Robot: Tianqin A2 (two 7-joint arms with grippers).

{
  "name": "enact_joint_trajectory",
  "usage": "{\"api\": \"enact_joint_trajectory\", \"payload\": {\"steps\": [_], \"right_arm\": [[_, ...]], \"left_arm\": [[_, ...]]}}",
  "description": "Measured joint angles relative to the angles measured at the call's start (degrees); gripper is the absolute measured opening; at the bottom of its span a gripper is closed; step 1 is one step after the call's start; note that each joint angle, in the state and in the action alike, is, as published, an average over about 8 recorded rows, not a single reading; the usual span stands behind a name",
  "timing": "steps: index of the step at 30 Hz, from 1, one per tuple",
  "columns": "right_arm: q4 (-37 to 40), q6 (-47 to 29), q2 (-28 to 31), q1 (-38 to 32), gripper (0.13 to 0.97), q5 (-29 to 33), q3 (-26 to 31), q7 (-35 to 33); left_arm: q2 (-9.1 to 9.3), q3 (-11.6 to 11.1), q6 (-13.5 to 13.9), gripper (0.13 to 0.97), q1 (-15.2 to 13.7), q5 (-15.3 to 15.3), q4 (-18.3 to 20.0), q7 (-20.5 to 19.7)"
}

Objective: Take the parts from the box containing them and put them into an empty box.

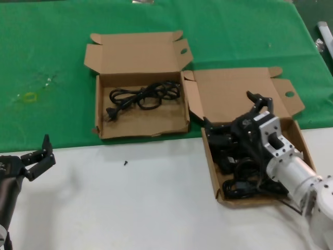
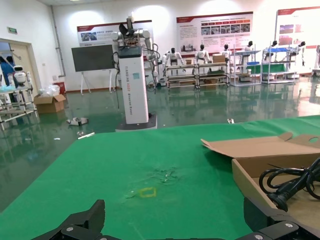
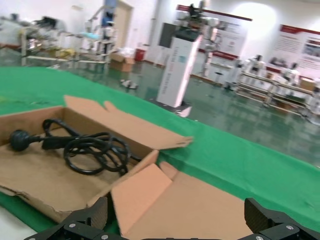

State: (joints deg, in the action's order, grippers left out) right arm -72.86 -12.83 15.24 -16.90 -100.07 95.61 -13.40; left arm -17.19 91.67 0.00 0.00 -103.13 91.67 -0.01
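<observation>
The right gripper [image 1: 235,122] is positioned above the source box [image 1: 299,136], fingers spread wide above the piled power cords [image 1: 234,172], gripping none. One cord [image 1: 143,95] lies in the frayed-front box [image 1: 140,128]. The left gripper [image 1: 40,158] hovers over the white surface [image 1: 130,208], fingers wide.

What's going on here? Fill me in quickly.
The robot is moving black power cords between two open cardboard boxes. Its right pincer, fingers spread, is up above the right-hand box, over the pile of cords there. One cord already lies in the left-hand box on the green mat. The left pincer waits open near the table's front left corner, holding nothing.
</observation>
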Motion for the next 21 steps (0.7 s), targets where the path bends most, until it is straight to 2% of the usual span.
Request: {"api": "enact_joint_trajectory", "payload": {"steps": [14,21], "right_arm": [[-13.9,9.5,1.4,12.5,0.966,-2.3,-2.9,9.9],[-16.2,11.0,1.7,14.5,0.966,-2.6,-3.4,11.5]], "left_arm": [[0.0,0.0,0.0,0.966,0.0,0.0,0.0,0.0],[0.0,0.0,0.0,0.966,0.0,0.0,0.0,0.0]]}}
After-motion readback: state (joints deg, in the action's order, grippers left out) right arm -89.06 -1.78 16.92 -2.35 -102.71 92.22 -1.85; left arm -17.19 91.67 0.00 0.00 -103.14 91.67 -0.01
